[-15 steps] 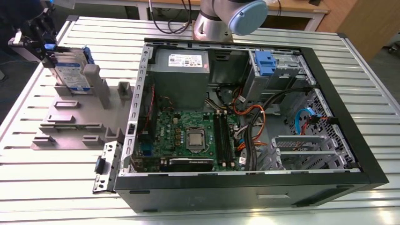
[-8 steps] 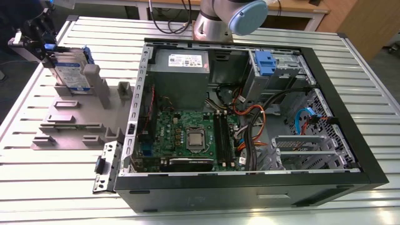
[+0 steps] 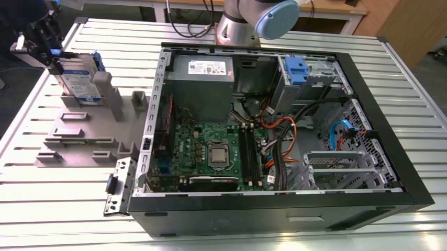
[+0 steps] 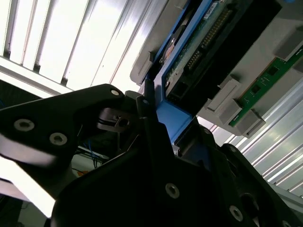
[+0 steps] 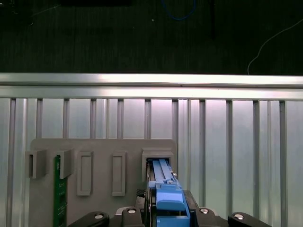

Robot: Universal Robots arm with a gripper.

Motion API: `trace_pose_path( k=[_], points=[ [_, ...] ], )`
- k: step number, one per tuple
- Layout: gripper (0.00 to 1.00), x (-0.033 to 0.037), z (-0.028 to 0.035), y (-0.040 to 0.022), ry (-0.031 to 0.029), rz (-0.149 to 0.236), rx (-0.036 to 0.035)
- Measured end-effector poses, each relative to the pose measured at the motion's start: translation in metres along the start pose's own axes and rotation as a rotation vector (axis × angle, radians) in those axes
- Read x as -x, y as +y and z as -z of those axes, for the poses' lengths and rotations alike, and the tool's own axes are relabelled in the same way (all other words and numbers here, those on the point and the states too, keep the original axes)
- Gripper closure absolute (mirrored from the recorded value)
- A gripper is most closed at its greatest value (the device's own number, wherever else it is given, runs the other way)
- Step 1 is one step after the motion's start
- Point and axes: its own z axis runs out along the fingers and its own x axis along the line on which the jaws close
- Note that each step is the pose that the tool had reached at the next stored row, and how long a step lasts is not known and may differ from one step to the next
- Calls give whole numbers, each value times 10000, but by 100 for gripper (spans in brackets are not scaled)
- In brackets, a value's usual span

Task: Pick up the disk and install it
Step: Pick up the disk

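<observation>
Extraction from the holder is the step in hand, as I judge it, and none of the install has been done. The open computer case (image 3: 244,214) lies on its side, right beside the grey slotted holder (image 3: 77,136) towards the exterior view's left. The disk (image 3: 78,83) stands on edge in one of the holder's slots, fully seated as far as I can tell. In the first wrist view its blue side rail (image 5: 166,196) points up out of the slot. My hand (image 3: 43,47) is at the disk's upper end. In the second wrist view the dark fingers (image 4: 150,123) press against the blue rail with no gap that I can make out, so I read the hand as clenched on the disk. To do this well I would draw the disk out in line with the slot walls and keep it from tilting. If the rail binds, I expect the light holder could come up with it. A green memory stick (image 5: 59,189) sits several slots away and should be out of the way. The worktop (image 3: 63,219) is ribbed aluminium, bright with glare, and its grooves could catch a dragged corner. Past its edge the first wrist view shows a dark floor with loose cables (image 5: 274,42). A wooden desk (image 3: 328,8) stands behind the arm's base (image 3: 241,26).
</observation>
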Motion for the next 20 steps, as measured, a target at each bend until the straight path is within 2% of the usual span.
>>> trace_pose_path(
  k=[2,3,20],
  points=[
    [59,0,0,0,1,0,1],
    [63,-1,0,0,0,0,0],
    [63,-1,24,0,0,0,1]
  ],
)
